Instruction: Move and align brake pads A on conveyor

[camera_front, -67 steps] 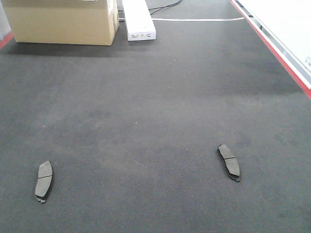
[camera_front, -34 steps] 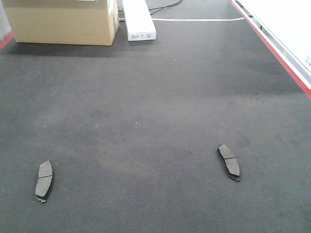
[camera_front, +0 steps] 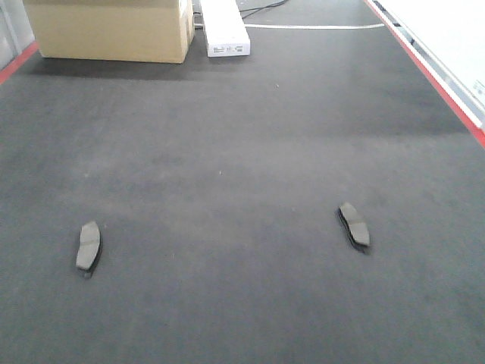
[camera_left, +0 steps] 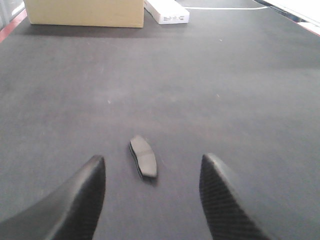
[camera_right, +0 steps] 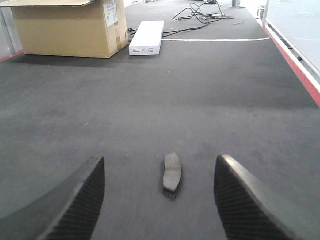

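Charcoal conveyor, two brake pads, cardboard box, white box

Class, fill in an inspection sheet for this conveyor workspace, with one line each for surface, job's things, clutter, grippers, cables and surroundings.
Surface: conveyor, a dark ribbed belt with pale scuffing mid-belt.
Job's things: one brake pad at the front view's left and another brake pad at its right. Both lie flat, far apart and angled differently. No others seen.
Clutter: cardboard box and white box at the far end.
Grippers: left gripper open and right gripper open. Both are empty, each with a pad lying ahead between its fingers.
Cables: black cables beyond the white box.
Surroundings: red edge stripe along the belt's side.
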Motion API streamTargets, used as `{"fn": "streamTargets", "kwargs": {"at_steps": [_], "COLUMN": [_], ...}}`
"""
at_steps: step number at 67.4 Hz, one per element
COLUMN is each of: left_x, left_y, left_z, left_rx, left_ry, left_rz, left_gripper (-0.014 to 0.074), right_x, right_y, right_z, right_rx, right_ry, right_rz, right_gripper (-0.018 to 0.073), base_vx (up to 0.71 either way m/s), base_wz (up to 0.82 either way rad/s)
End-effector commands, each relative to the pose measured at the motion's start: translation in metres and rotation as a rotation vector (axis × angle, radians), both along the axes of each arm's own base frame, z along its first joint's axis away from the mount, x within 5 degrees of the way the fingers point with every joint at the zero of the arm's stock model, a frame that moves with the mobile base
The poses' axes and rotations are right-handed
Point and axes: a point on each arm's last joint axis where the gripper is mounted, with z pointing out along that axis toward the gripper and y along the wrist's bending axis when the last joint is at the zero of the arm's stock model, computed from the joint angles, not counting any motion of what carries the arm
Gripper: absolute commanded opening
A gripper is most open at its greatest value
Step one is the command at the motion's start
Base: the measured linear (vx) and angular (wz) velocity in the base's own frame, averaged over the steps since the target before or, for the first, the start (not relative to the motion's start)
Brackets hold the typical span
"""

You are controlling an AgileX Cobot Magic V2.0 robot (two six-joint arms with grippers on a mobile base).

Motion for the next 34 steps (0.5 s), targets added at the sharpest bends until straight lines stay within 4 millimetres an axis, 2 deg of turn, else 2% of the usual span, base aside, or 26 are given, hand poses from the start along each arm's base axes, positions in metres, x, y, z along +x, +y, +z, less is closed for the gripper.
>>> {"fn": "streamTargets", "kwargs": {"at_steps": [1,18,34], "left_x": [0.0015,0.0015,0.0015], "left_y": [-0.0005,-0.0005,-0.0005], "left_z": [0.0136,0.0136,0.0136], "left_rx": [-0.015,-0.015,-0.015], "left_ry": [-0.082,-0.082,-0.082], "left_rz": [-0.004,-0.004,-0.004], "left_gripper": [0.0394,0.0394,0.0394], "right_x": [0.0008,0.0008,0.0008], "right_y": [0.0002,0.0002,0.0002], "right_z": [0.0140,0.0140,0.0140], "right_rx": [0.001,0.001,0.001], "right_ry": [-0.086,-0.086,-0.086], "right_rz": [0.001,0.001,0.001], "right_gripper": [0.0449,0.0449,0.0449], "base_vx": [-0.30,-0.33,-0.36], "base_wz": [-0.06,-0.07,0.11]}}
